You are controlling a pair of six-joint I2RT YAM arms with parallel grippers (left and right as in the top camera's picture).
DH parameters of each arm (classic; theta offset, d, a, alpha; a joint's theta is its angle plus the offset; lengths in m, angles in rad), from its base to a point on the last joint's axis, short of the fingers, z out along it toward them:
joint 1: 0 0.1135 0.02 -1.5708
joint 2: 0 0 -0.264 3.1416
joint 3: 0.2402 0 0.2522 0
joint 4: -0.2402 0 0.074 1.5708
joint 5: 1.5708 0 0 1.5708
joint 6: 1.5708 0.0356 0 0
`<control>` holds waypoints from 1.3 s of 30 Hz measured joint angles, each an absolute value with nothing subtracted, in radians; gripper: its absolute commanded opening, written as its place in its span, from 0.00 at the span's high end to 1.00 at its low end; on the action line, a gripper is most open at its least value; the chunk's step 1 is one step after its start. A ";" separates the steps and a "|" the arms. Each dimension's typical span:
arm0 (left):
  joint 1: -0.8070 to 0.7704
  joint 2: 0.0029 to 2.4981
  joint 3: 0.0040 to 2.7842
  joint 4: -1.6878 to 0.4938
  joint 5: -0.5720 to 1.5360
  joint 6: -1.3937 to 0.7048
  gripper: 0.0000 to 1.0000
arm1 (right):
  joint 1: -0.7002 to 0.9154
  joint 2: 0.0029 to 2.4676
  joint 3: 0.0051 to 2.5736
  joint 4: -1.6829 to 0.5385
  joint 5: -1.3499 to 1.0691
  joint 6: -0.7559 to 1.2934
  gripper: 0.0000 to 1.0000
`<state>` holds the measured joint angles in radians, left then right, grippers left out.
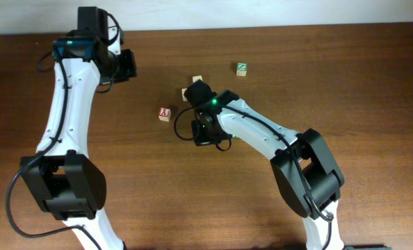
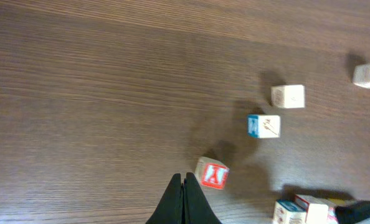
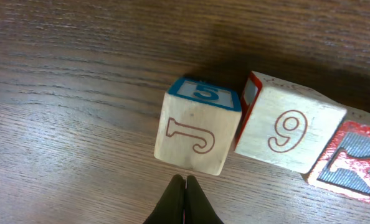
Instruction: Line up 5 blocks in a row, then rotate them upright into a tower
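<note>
A red-faced Y block lies alone left of the right arm. A pale block sits farther back. Three more blocks stand in a row in the right wrist view: one with a red J, one with a red 9, and a red-framed one. My right gripper is shut and empty, its tips right at the J block's near edge. High above the table, my left gripper is shut on nothing, and its tips appear beside the Y block.
A green-framed Z cube sits at the back right. A cube with a blue face lies between the Y block and the pale block. The right arm covers the row of blocks in the overhead view.
</note>
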<state>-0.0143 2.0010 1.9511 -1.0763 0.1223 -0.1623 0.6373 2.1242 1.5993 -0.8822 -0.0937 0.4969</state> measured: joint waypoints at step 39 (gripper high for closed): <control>-0.006 2.001 1.951 -1.096 0.025 -0.163 0.86 | 0.691 2.144 1.636 -0.694 0.012 0.383 0.96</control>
<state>-0.0059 2.0010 1.9511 -1.0958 0.0246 -0.1627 0.6910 2.1445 1.6356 -0.6945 0.0124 0.3832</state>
